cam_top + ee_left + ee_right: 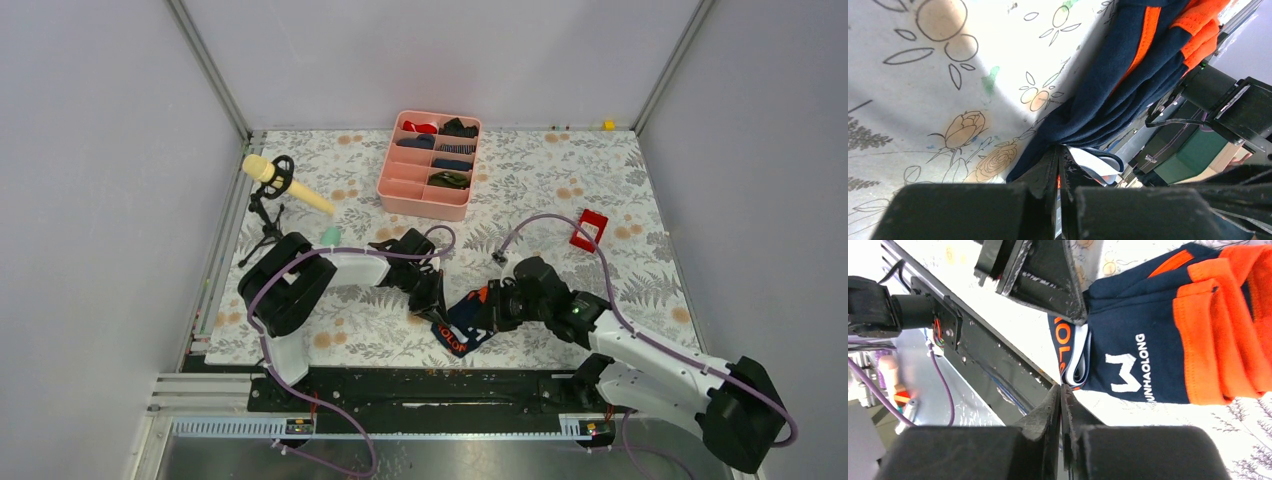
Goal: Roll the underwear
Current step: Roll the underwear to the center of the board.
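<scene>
Bright even light; wrist views glare white.

A floral tablecloth (560, 170) covers the desk. A pink compartment tray (423, 205) of small rolled garments sits at the middle of the far edge. A yellow-headed microphone (285, 184) on a black tripod (266, 228) stands near the left edge. A small red frame (578, 238) lies toward the right edge. A tiny yellow object (608, 125) sits in the far right corner.

Near edge: I am seeing the underwear (462, 330) hemmed in. The left gripper (432, 312) is pinching its corner on one side, the right gripper (487, 306) is crowding the other with fingers together, and the black rail (430, 385) is lying just in front. Far side: the pink tray (425, 210), microphone stand (265, 215) and red frame (595, 214) are standing well apart, leaving bare floral mat (560, 180) for passage.
</scene>
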### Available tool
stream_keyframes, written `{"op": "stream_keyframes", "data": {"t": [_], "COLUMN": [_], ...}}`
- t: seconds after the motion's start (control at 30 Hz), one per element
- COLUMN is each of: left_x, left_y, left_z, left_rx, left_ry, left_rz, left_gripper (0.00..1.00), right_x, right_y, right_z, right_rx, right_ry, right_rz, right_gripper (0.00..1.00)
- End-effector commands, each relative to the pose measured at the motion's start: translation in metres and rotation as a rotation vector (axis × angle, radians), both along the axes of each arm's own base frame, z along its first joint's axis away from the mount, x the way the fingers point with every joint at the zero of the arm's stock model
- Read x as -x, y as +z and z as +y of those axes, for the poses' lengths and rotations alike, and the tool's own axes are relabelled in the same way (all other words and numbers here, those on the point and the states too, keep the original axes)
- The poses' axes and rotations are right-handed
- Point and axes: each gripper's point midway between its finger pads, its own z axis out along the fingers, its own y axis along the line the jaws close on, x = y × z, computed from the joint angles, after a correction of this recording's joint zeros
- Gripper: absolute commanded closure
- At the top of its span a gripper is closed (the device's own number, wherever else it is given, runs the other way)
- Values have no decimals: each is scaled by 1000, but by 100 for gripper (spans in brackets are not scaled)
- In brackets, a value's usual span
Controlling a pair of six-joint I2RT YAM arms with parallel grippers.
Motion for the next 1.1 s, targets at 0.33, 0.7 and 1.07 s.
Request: {"op": "stream_keyframes", "data": {"t": [0.33, 0.7, 1.07], "left_x": [18, 15, 10], "left_y": [-39, -28, -20], "left_z": [29, 22, 15], "left_rx": [-157, -122, -101], "left_ry": [-14, -16, -21], "left_rz": [16, 9, -1], "left_gripper": [100, 100, 100], "right_x": [0, 3, 20], "right_y": [-2, -7, -70], "right_z": [29, 43, 11], "right_rx": [148, 148, 337], "right_ry": [14, 27, -4], "right_rz": [-72, -45, 30], "right_gripper": [100, 100, 100]}}
